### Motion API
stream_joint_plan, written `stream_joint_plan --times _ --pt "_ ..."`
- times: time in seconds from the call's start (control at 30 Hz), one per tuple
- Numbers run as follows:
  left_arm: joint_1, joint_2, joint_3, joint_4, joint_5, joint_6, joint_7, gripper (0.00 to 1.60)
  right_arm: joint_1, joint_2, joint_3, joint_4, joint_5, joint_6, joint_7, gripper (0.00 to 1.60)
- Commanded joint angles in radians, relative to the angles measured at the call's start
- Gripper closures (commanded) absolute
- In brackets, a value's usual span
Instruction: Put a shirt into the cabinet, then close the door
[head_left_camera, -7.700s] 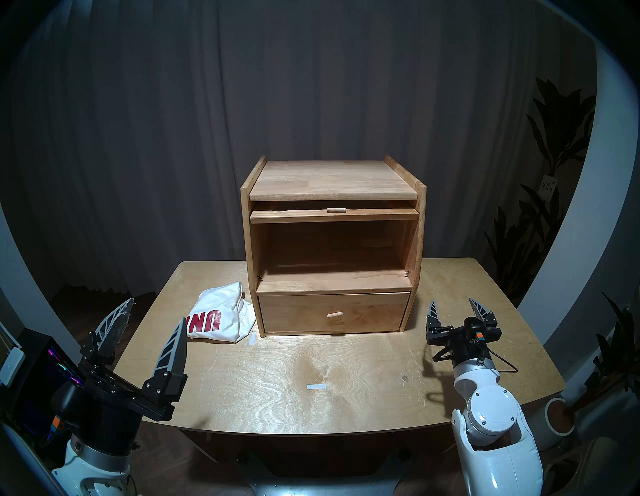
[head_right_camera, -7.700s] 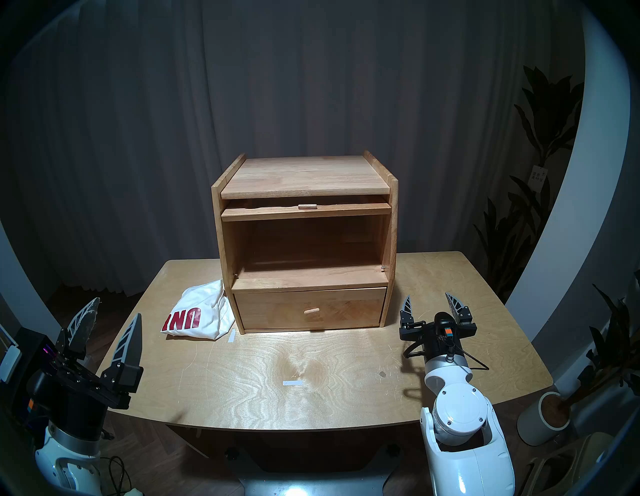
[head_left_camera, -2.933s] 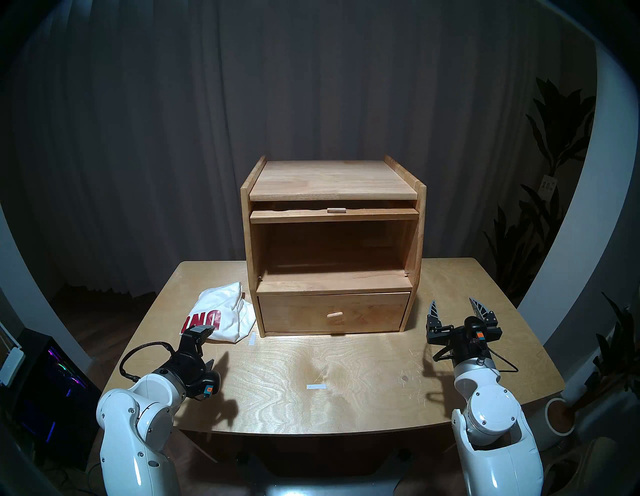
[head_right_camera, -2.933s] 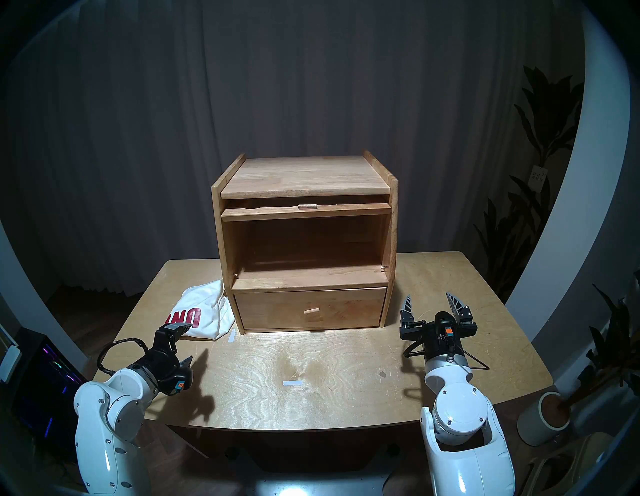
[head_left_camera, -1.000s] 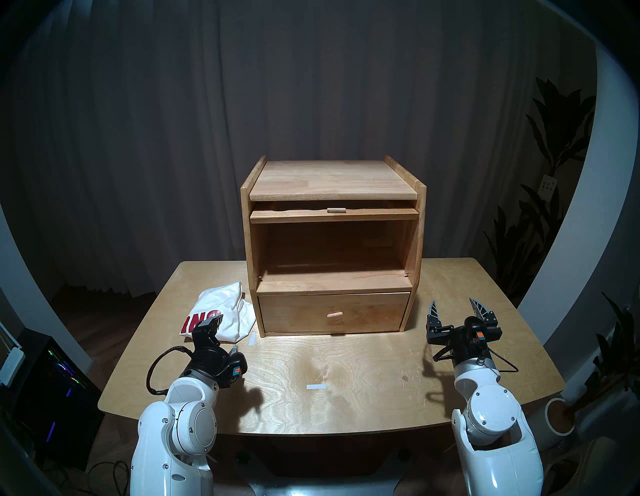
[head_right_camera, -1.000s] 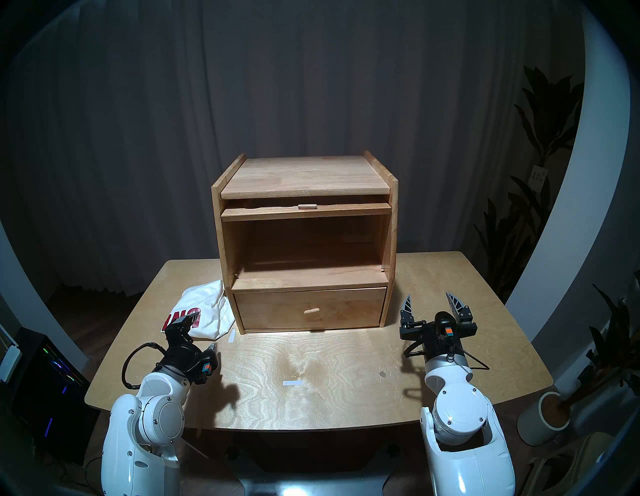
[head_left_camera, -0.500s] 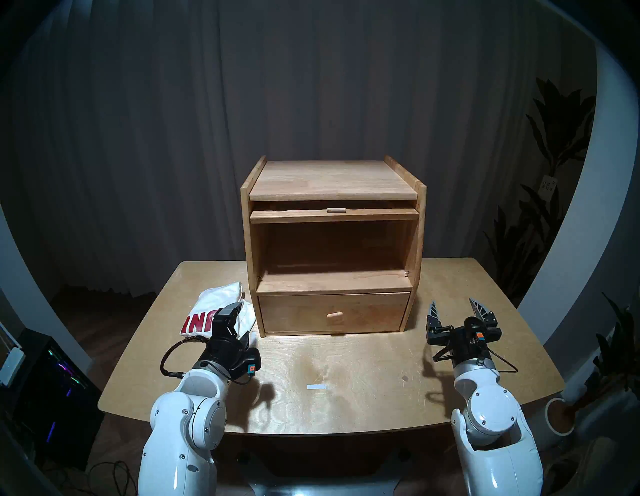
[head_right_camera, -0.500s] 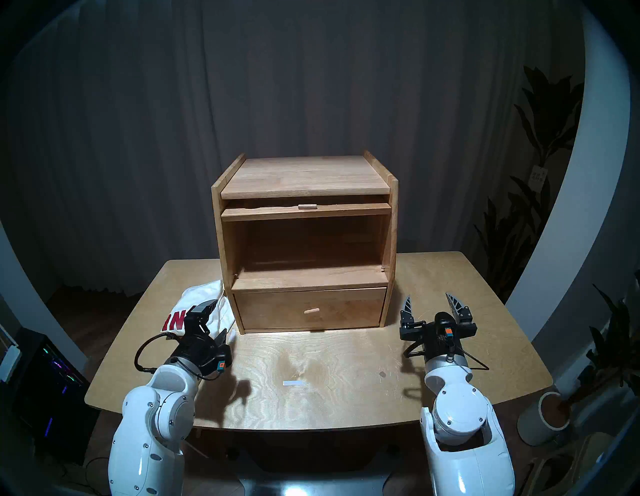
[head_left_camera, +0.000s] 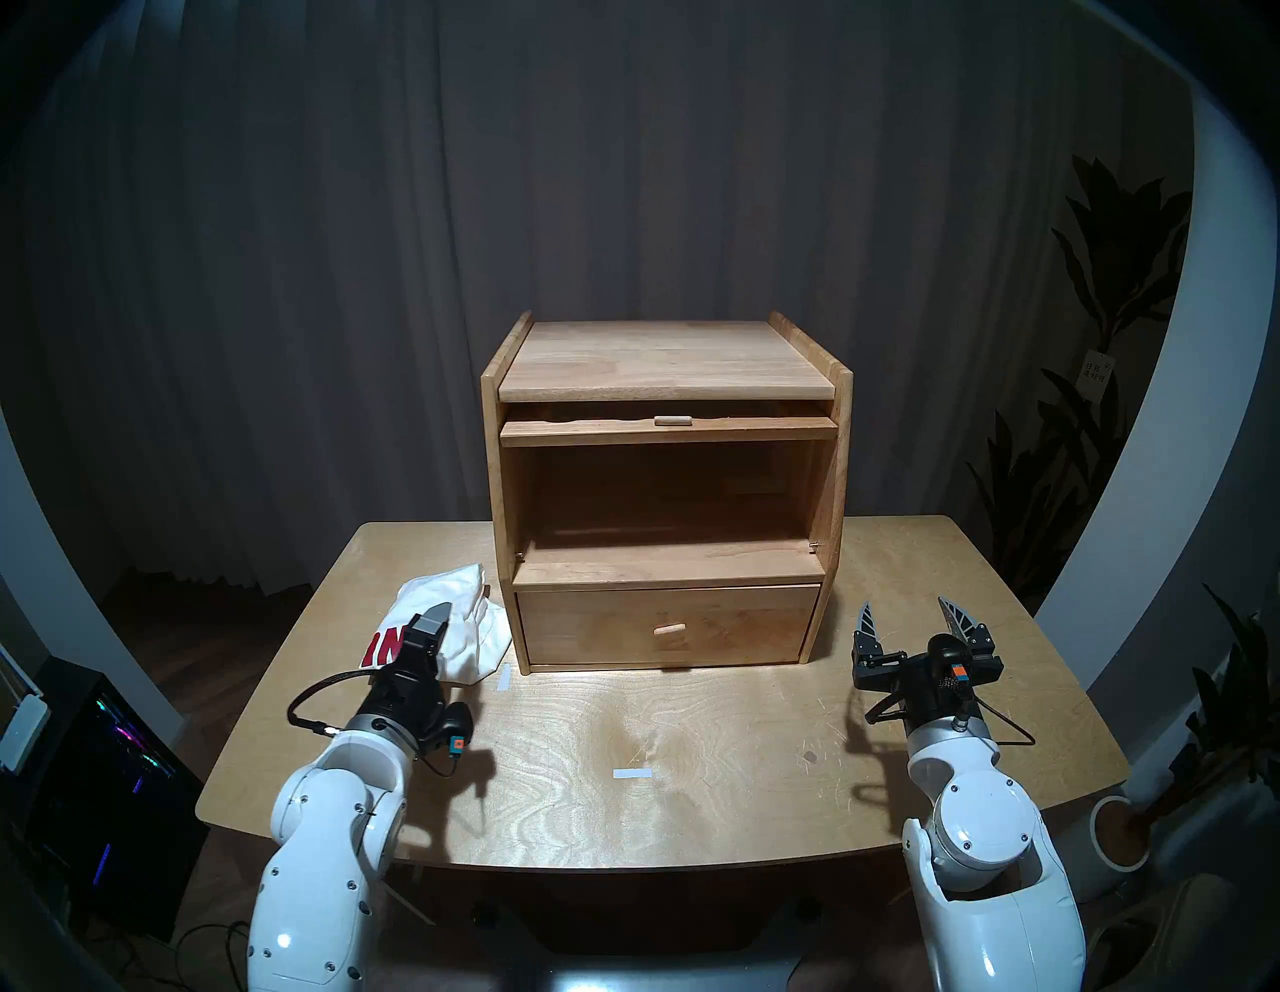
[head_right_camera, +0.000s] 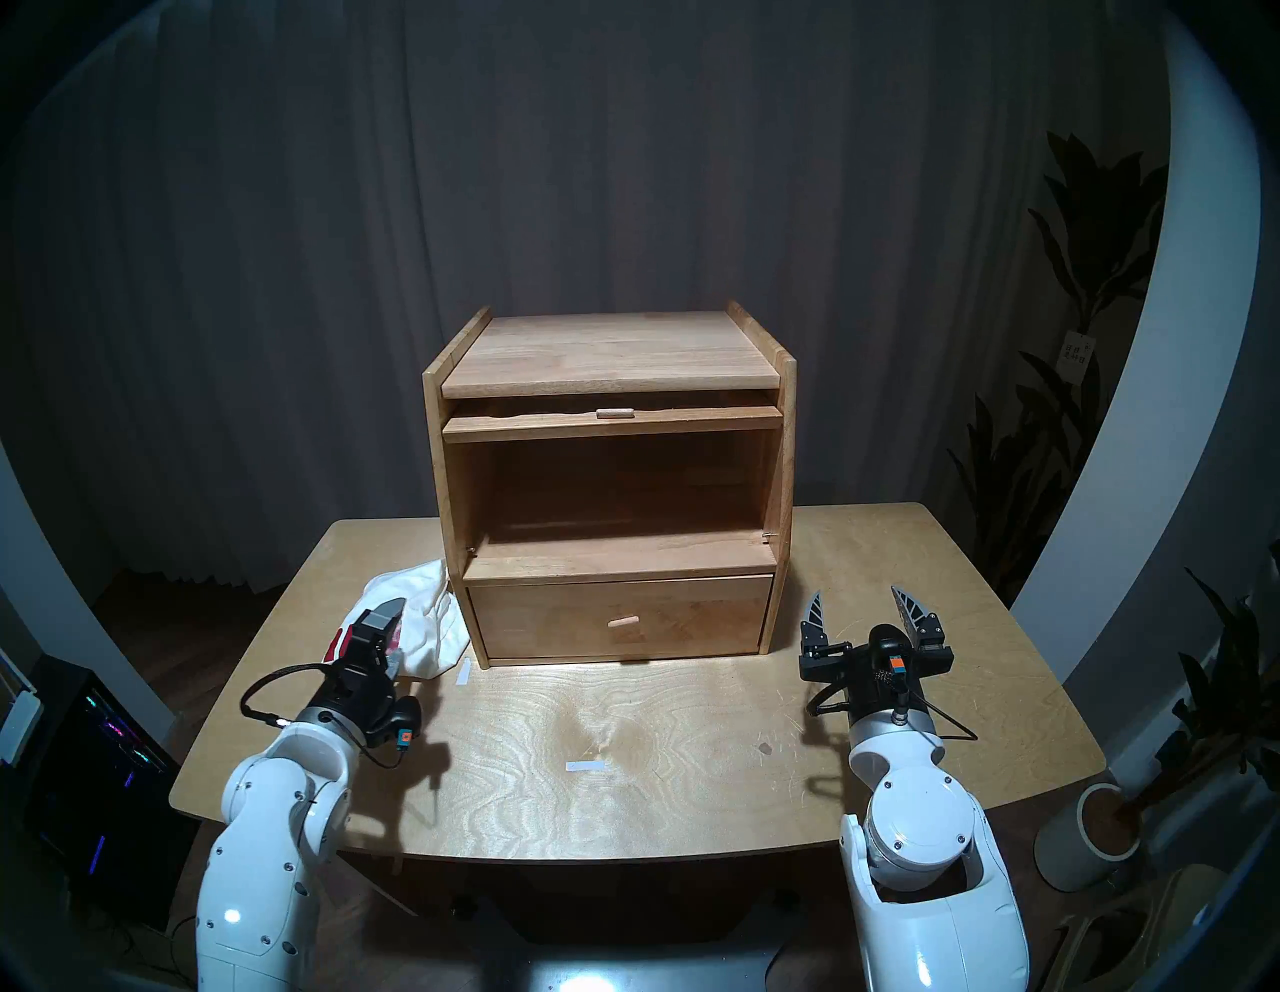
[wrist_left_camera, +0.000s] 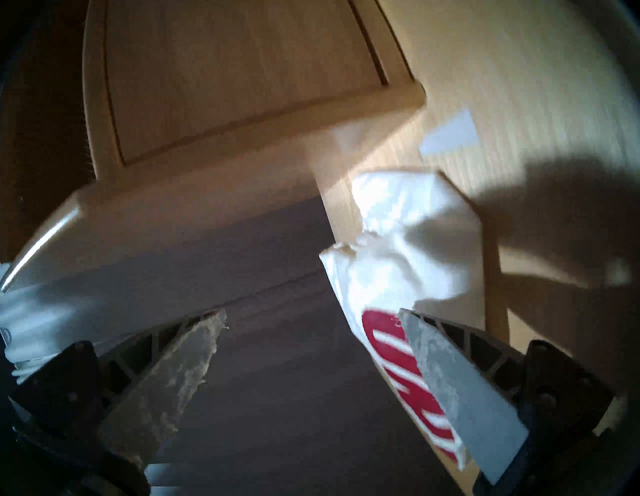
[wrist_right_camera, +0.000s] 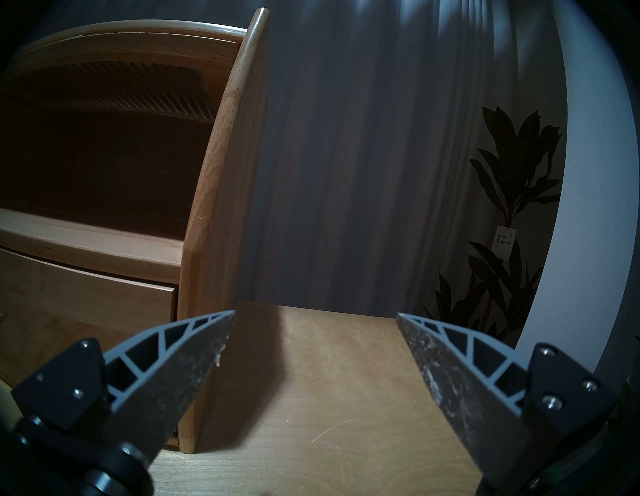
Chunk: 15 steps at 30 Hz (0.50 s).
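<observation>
The white shirt (head_left_camera: 460, 620) with dark-red letters lies crumpled on the table, against the cabinet's left foot; it also shows in the left wrist view (wrist_left_camera: 398, 249). The wooden cabinet (head_left_camera: 665, 360) has its upper compartment open and empty. The door (head_left_camera: 668, 431) is pushed in flat under the top, only its front edge and peg knob showing; its ribbed window shows in the right wrist view (wrist_right_camera: 121, 86). My left gripper (head_left_camera: 429, 641) is open, turned on its side, at the shirt's near edge, with one finger (wrist_left_camera: 450, 381) over the red letters. My right gripper (head_left_camera: 906, 609) is open and empty, right of the cabinet.
The bottom drawer (head_left_camera: 665, 623) with its peg knob is shut. Two white tape marks (head_left_camera: 632, 774) lie on the table (head_left_camera: 727, 817). A potted plant (head_left_camera: 1115, 831) stands off the table's right corner, a lit computer case (head_left_camera: 104, 762) on the floor at the left.
My left arm came from the front left edge up to the shirt, then swung left in the last half second, over the red letters. The gripper stays open. The right arm has not moved.
</observation>
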Motion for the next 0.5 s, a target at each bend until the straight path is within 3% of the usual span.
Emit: stream_joint_plan --times 0.0,0.13,0.27,0.47 --pt "0.044 0.08 -0.131 -0.073 0.019 -0.02 -0.134 0.0 0.004 0.002 -0.001 -0.024 -0.001 -0.006 0.001 0.0" --pt "0.037 0.076 -0.112 -0.12 0.041 -0.069 -0.21 0.0 0.001 0.002 -0.001 -0.028 -0.002 -0.006 0.001 0.0" --pt "-0.056 0.052 -0.053 -0.103 0.056 -0.072 -0.302 0.0 0.001 0.002 -0.001 -0.028 -0.002 -0.006 0.001 0.0" --pt "-0.064 0.003 0.018 -0.163 0.044 -0.098 -0.43 0.0 0.001 0.002 -0.001 -0.028 -0.002 -0.006 0.001 0.0"
